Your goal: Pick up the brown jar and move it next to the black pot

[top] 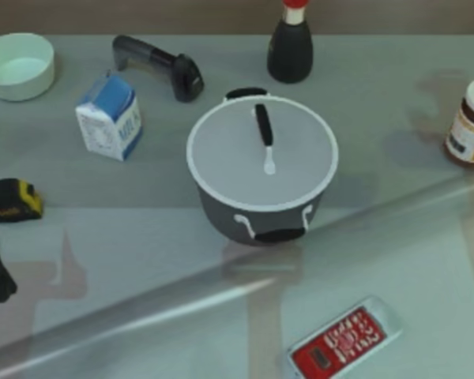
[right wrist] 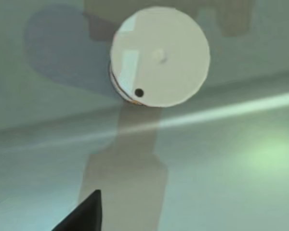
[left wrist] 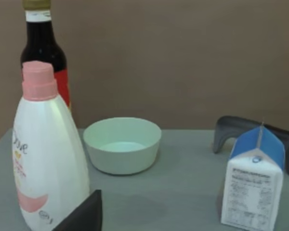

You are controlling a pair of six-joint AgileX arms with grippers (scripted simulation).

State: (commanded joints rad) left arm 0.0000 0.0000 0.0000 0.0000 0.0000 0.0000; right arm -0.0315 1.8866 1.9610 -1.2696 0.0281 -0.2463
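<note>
Hovered with the right tool (right wrist: 82, 216) above the brown jar (right wrist: 159, 55), looking straight down on its white lid. Saw nothing held in it, and could not tell how wide the tool stood. Found the jar upright on the counter (right wrist: 231, 183), below and a little ahead of the tool, untouched. Farther from that tool, well apart from the jar, saw the black pot (top: 261, 162) mid-counter with its lid on.

Judged the task barely begun: descent, grasp, lift, carry and set-down beside the pot all left to do.

Farthest off, noted the left tool (left wrist: 84, 216) parked at the counter's left edge, width likewise not to be told. Just before it, saw a pink-capped white bottle (left wrist: 45, 159), with a white bowl (left wrist: 123, 144) and a milk carton (left wrist: 253, 183) beyond.
</note>
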